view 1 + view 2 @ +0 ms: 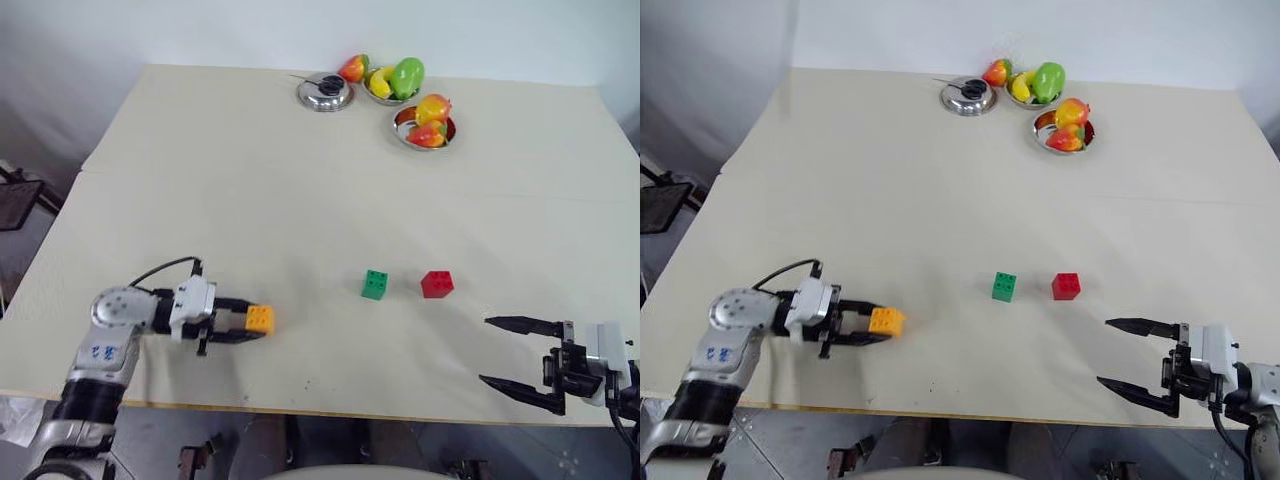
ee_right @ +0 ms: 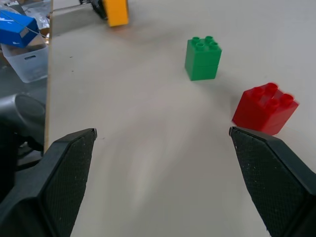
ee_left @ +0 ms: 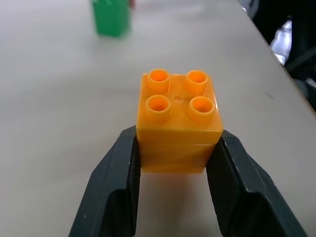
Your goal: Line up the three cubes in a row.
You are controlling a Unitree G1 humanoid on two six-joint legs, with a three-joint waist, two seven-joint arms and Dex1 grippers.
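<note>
L hand (image 1: 262, 321) clamps orange cube (image 1: 260, 319), R hand (image 1: 508, 352) wide – empty

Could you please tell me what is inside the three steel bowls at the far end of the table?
Two bowls hold plastic fruits; the third bowl holds a small dark object that I cannot identify. Anything beneath the fruit is covered.

Head pair high over table (image 1: 200, 180), wrist pair low along fingers
Left wrist close behind orange-yellow cube (image 3: 178, 129); both wrist views share green cube (image 2: 202, 58)
</note>
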